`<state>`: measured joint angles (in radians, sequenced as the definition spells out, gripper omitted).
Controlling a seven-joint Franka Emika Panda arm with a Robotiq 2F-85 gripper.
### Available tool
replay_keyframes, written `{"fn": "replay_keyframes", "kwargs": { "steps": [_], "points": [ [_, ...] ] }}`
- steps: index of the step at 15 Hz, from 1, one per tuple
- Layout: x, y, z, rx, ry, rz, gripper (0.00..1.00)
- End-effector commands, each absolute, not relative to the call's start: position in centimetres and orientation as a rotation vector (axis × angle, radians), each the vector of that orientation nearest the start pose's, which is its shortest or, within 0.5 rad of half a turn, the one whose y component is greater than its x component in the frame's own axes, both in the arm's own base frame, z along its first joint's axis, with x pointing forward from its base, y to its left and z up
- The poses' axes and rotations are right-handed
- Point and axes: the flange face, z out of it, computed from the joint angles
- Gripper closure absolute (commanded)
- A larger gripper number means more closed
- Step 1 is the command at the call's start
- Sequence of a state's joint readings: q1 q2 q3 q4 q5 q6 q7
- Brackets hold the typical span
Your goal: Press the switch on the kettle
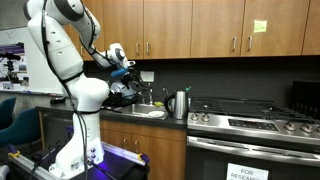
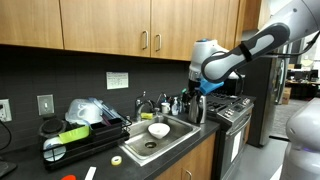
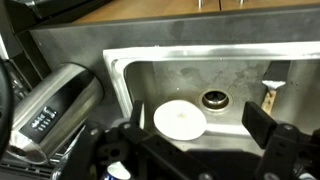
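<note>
The end effector hangs with jaws apart, holding nothing, over the sink, aside from the kettle on the worktop by the stove, so a glancing push may shove it instead of clicking its switch.

Arm enters from right, reaches left over bench. Pincer points down, over sink beside kettle; jaw state not discernible. Kettle upright at right end of sink. White bowl inside sink. Tape roll on near bench edge. Dish rack at left.
</note>
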<state>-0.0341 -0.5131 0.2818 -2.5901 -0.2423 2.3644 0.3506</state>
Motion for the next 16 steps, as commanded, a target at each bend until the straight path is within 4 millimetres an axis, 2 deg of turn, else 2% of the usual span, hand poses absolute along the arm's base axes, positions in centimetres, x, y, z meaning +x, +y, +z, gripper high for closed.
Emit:
{"fn": "replay_keyframes", "kwargs": {
  "steps": [1, 5, 8, 10, 12, 16],
  "points": [
    [43.8, 13.6, 45.5, -3.263, 0.211, -0.763, 0.00],
    [45.4, 17.4, 44.7, -3.152, 0.589, -0.816, 0.00],
    [44.8, 19.9, 44.6, -3.090, 0.869, -0.850, 0.00],
    [43.7, 21.1, 45.2, -3.055, 1.050, -0.876, 0.00],
    [42.7, 21.3, 46.0, -3.042, 1.215, -0.925, 0.00],
    [40.8, 19.3, 46.2, -3.058, 1.559, -0.974, 0.00]
  ]
}}
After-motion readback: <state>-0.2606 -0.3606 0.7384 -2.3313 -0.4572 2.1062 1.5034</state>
